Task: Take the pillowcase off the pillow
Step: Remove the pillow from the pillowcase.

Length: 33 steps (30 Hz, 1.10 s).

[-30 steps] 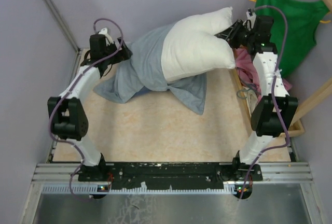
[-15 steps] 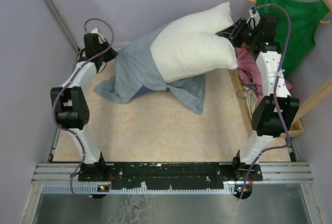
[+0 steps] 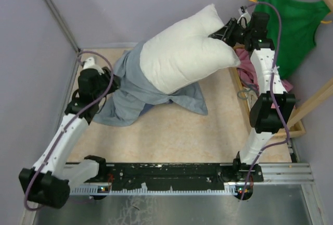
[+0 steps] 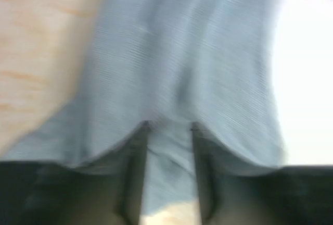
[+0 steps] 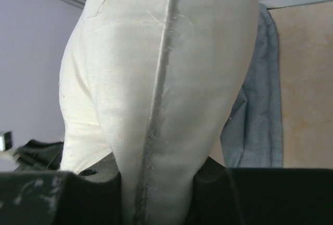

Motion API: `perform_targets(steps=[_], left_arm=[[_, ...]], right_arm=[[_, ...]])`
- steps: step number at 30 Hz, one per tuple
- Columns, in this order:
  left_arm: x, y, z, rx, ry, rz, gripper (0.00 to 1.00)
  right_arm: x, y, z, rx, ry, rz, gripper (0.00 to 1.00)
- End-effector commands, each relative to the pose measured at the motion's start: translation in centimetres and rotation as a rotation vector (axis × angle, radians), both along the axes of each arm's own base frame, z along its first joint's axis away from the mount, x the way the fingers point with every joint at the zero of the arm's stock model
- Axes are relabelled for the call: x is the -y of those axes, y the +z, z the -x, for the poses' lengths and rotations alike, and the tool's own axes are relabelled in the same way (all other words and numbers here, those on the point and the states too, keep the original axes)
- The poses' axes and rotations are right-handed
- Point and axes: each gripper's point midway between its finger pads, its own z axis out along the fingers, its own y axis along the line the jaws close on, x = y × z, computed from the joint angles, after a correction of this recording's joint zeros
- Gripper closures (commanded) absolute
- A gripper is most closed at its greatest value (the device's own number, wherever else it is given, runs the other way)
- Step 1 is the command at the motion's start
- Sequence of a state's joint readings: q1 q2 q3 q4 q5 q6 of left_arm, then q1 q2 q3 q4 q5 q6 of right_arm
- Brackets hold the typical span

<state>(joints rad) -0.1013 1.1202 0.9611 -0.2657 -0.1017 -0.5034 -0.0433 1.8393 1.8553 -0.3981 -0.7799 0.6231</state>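
Our left gripper point(image 4: 167, 131) is at the pillowcase point(image 4: 177, 63) with its fingers partly open, while our right gripper point(image 5: 156, 188) is clamped on the pillow point(image 5: 156, 69) seam just ahead of it.

Right wrist camera: I have the pillow point(image 5: 156, 79) pinched end-on in the right gripper point(image 5: 156, 188).

The plump white pillow fills the middle of my view and rises to the top edge. Its frayed edge seam point(image 5: 161, 95) runs straight down toward me. The dark fingers point(image 5: 99, 175) press into its lower end from both sides. A fold of the grey-blue pillowcase point(image 5: 257, 121) shows just behind it on the right, against the pale table point(image 5: 307, 79). A lilac wall point(image 5: 31, 53) is on the left.
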Motion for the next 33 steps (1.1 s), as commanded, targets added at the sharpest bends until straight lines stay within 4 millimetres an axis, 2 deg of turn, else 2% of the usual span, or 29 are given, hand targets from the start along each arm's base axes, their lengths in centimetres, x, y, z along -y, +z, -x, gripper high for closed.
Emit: perform_targets(steps=[1, 2, 3, 4, 5, 7, 11, 13, 14, 16, 19, 21, 25, 26, 27, 29, 30, 31, 33], left_arm=[[3.6, 2.1, 2.8, 0.129, -0.096, -0.185, 0.14], [4.2, 2.6, 2.4, 0.150, -0.131, -0.197, 0.02], [4.2, 3.0, 1.6, 0.153, -0.155, -0.211, 0.00], [4.3, 3.1, 0.1, 0.129, -0.199, -0.209, 0.00], [3.9, 4.4, -1.7, 0.114, -0.226, -0.177, 0.00], [3.3, 4.4, -5.2, 0.028, -0.268, -0.094, 0.00], [4.8, 6.6, -11.0, 0.112, -0.381, -0.119, 0.00], [5.7, 7.4, -13.2, 0.147, -0.423, -0.107, 0.00], [6.5, 7.3, -14.1, 0.148, -0.465, -0.093, 0.00], [8.1, 6.0, -15.1, 0.120, -0.557, -0.057, 0.02], [9.0, 2.3, -15.8, 0.041, -0.604, -0.025, 0.18], [8.2, -0.4, -16.2, -0.015, -0.553, -0.037, 0.26], [5.6, -5.1, -16.3, -0.113, -0.433, -0.075, 0.28], [5.2, -6.0, -16.2, -0.135, -0.415, -0.072, 0.37], [4.6, -7.0, -16.0, -0.162, -0.384, -0.063, 0.60], [2.2, -8.1, -15.7, -0.206, -0.279, -0.048, 0.90], [0.3, -8.7, -15.6, -0.228, -0.202, -0.044, 0.98], [-1.8, -9.3, -15.3, -0.247, -0.119, -0.032, 1.00], [-6.0, -10.4, -14.5, -0.270, 0.021, 0.034, 1.00]], right_arm=[[0.0, 3.4, -0.5, 0.229, 0.038, 0.061, 1.00], [-0.3, 3.6, -0.4, 0.245, 0.052, 0.049, 1.00], [-0.5, 3.7, -0.4, 0.255, 0.057, 0.039, 1.00], [-0.6, 3.9, -0.4, 0.258, 0.061, 0.030, 1.00], [-0.8, 4.1, -0.4, 0.262, 0.065, 0.024, 1.00], [-1.3, 4.4, -0.3, 0.266, 0.081, 0.025, 1.00], [-1.8, 4.6, 0.6, 0.266, 0.089, 0.029, 1.00], [-1.8, 4.6, 1.2, 0.268, 0.086, 0.029, 1.00], [-1.8, 4.7, 1.6, 0.271, 0.088, 0.031, 1.00], [-1.7, 4.5, 2.0, 0.265, 0.086, 0.037, 1.00], [-1.7, 4.5, 2.3, 0.263, 0.083, 0.044, 1.00], [-1.7, 4.7, 2.4, 0.272, 0.084, 0.036, 1.00], [-2.4, 5.8, 2.9, 0.298, 0.119, -0.016, 1.00], [-2.6, 6.2, 3.0, 0.306, 0.135, -0.035, 1.00], [-2.8, 6.7, 3.2, 0.313, 0.145, -0.049, 1.00], [-2.7, 7.6, 3.3, 0.318, 0.146, -0.077, 1.00], [-2.4, 8.2, 3.4, 0.321, 0.139, -0.098, 1.00], [-1.8, 9.3, 3.7, 0.344, 0.125, -0.125, 1.00], [0.7, 11.1, 4.1, 0.374, 0.060, -0.224, 1.00]])
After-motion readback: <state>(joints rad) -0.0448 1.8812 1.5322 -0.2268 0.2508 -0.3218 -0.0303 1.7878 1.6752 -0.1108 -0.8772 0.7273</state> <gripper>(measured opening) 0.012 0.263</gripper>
